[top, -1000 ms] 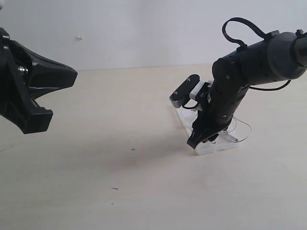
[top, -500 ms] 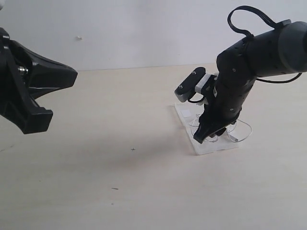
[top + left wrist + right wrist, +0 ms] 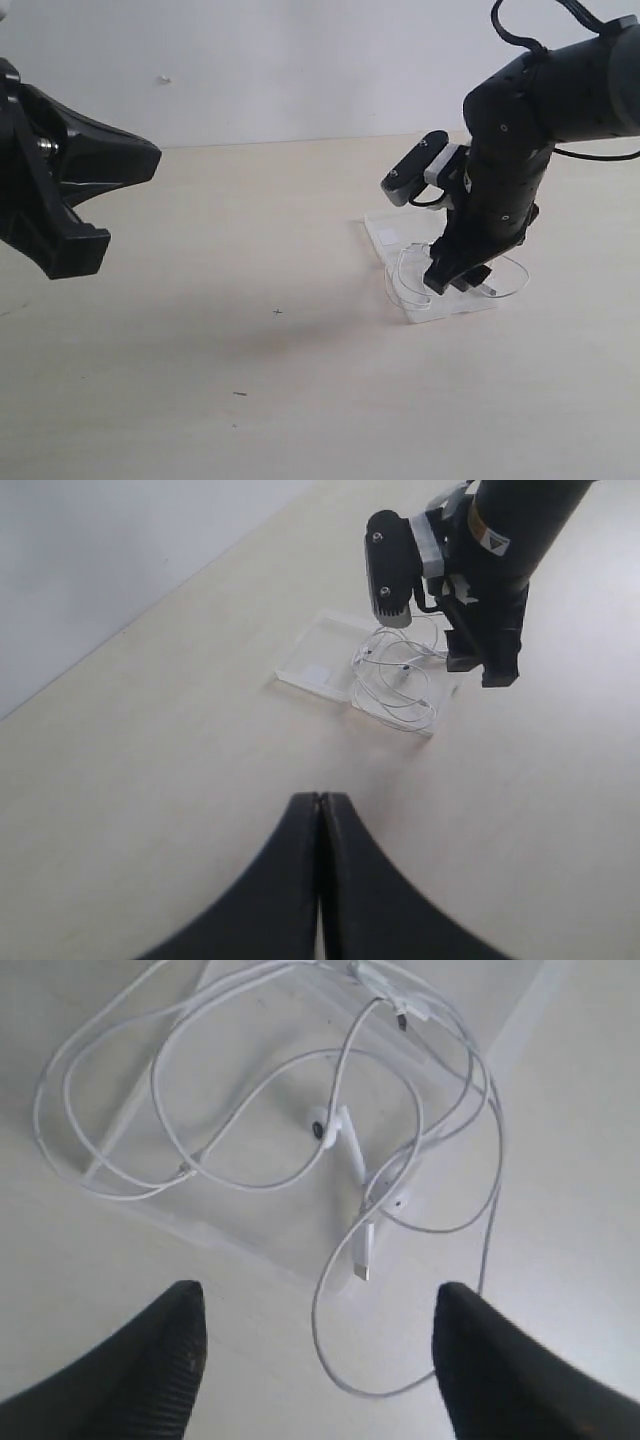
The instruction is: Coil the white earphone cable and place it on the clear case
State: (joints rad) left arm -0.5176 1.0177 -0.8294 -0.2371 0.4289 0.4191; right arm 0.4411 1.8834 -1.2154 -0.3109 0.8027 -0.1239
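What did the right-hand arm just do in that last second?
The right gripper lifted up and rightward in the exterior view, jaws spreading, leaving the white earphone cable looped on the clear case. The left gripper stayed shut and still; the case stayed put.

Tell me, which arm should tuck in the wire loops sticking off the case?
Right, probably. The right fingers are open and hang just over the white earphone cable on the clear case. The left fingers are shut and far away from it.
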